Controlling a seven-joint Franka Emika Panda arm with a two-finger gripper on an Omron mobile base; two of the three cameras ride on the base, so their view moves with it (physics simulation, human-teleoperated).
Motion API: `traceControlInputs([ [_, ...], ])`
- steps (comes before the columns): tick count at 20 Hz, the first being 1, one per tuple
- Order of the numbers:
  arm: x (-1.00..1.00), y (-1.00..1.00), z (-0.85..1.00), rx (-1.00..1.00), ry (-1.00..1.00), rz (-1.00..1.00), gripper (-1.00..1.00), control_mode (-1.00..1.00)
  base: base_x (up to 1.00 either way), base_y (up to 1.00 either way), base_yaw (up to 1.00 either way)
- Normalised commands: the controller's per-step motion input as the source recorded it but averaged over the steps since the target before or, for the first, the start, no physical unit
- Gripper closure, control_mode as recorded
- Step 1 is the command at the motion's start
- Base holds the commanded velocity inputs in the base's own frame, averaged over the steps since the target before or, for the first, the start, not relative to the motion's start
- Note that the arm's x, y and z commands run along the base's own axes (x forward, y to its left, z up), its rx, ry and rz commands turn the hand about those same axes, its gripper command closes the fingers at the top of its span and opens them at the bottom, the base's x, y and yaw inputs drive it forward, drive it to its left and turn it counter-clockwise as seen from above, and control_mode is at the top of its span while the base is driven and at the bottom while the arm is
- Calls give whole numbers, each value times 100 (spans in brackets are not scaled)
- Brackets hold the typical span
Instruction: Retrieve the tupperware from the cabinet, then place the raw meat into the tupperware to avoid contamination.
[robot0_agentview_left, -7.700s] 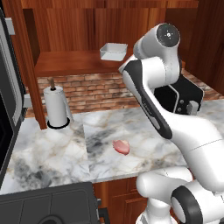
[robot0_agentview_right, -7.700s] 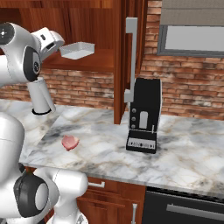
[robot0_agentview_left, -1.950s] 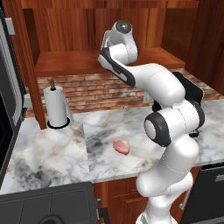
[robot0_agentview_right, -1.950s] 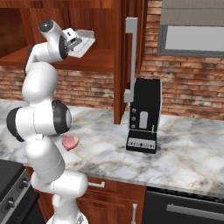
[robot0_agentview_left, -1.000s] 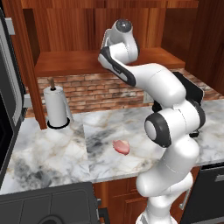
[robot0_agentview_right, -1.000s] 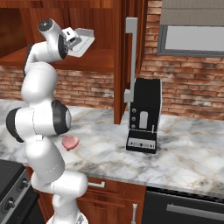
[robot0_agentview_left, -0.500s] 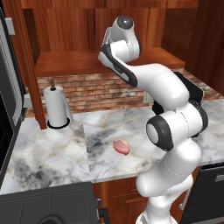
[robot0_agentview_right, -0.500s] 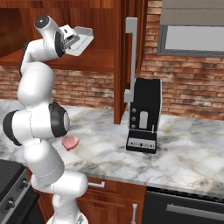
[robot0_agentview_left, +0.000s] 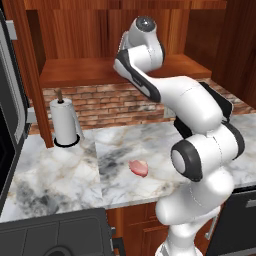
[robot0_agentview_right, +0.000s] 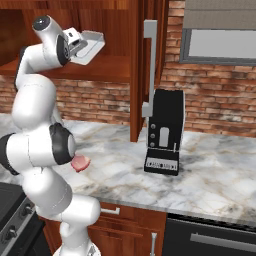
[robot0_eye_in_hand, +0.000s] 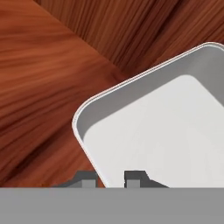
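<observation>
The two dark fingers (robot0_eye_in_hand: 110, 178) are nearly closed, pinching the near wall of the whitish, translucent, boxy plastic tupperware (robot0_eye_in_hand: 162, 127): one tip sits outside the wall and the other inside the box, with the rim running between them. In the right base view the tupperware (robot0_agentview_right: 90, 46) reaches out from the fingers (robot0_agentview_right: 79, 45), raised a little above the shelf of the reddish-brown panelled wooden cabinet (robot0_agentview_right: 112, 67) and tilted, with its far end higher. Beyond the tupperware is the cabinet's brown wood-grain interior. Well below the fingers, on the grey-veined white marble bench (robot0_agentview_left: 75, 175), lies the small flat oval pink-red slab of raw meat (robot0_agentview_left: 138, 168), well apart from the tupperware. In the right base view the meat (robot0_agentview_right: 80, 162) peeks out from behind the arm's lower joint. A white paper-towel roll on a dark stand (robot0_agentview_left: 65, 123) stands on the bench below and off to one side of the fingers, and a black coffee machine (robot0_agentview_right: 164, 132) stands on the bench beside the cabinet door with its long silver bar handle (robot0_agentview_right: 149, 67).
</observation>
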Motion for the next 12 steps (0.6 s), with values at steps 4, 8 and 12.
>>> traceControlInputs([
  [4, -38, 0, -3, 0, 0, 3, 100, -100, 0, 0, 0],
  [8, -45, 0, 0, 0, 0, 4, 100, -100, 0, 0, 0],
  [12, -48, 0, 2, 0, 0, 4, 100, -100, 0, 0, 0],
])
